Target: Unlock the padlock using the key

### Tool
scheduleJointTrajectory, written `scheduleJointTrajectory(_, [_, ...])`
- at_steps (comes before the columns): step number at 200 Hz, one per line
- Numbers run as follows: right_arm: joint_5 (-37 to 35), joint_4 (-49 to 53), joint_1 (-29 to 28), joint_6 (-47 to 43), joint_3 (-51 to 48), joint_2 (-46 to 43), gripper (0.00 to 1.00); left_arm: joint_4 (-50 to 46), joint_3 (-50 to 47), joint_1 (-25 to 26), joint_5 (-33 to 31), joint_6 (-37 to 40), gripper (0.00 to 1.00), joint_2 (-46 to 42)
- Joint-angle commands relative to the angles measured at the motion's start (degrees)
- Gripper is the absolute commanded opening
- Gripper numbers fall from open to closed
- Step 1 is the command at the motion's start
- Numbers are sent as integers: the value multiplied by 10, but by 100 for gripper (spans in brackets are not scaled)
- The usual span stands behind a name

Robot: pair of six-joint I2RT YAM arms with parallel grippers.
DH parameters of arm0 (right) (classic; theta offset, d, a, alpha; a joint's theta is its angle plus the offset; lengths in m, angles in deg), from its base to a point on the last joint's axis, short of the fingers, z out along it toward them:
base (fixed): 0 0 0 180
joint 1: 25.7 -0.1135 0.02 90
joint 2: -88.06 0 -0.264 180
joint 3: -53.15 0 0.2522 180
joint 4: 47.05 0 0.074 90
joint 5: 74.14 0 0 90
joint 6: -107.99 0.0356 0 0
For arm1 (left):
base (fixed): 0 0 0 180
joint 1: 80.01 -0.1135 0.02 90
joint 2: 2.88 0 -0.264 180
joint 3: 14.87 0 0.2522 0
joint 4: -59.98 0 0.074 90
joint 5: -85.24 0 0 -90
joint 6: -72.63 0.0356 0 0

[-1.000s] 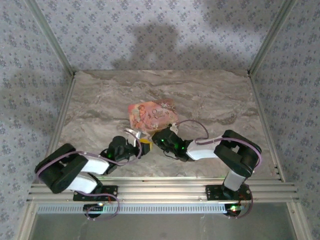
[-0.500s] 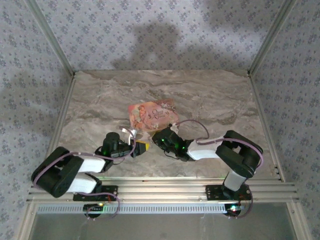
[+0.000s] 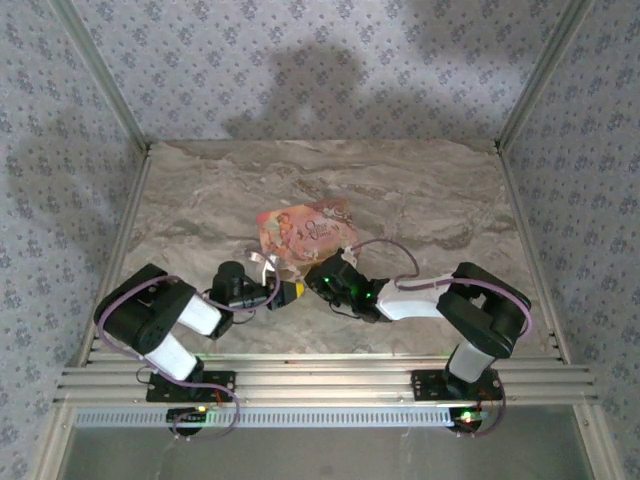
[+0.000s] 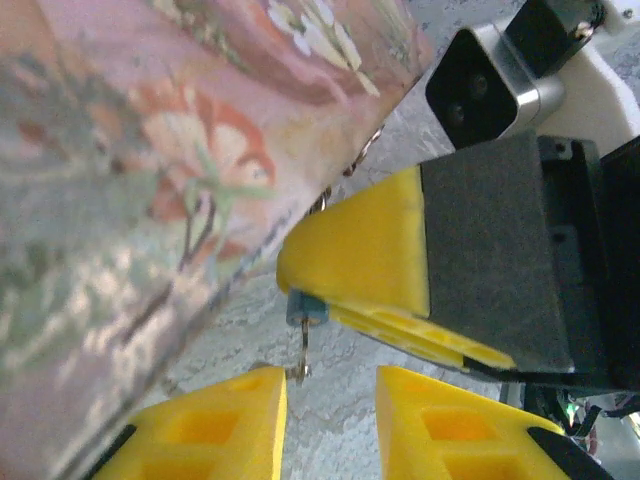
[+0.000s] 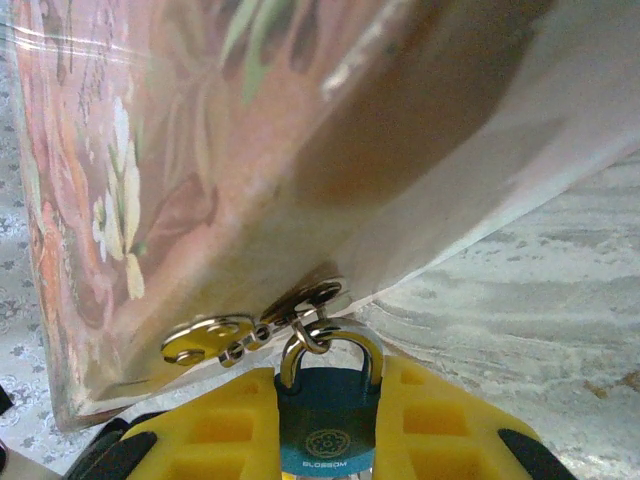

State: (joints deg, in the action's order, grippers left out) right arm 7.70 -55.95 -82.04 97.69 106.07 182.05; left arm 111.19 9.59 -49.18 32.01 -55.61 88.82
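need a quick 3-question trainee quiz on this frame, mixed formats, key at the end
1. True or false: the right pincer is shut on the padlock.
2. The padlock's shackle hooks through: A) the metal clasp on the pink box; B) a cable; C) nothing.
3. Fill in: the jaws of the left pincer stand ___.
Key: 1 true; 2 A; 3 open.
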Motion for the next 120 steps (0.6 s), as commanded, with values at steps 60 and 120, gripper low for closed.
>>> scheduleJointTrajectory(60, [15, 9, -1, -5, 21, -12, 0, 74, 12, 1, -13, -3, 27, 51])
scheduleJointTrajectory(120, [16, 11, 2, -5, 24, -13, 0, 80, 16, 17, -26, 2, 27, 68])
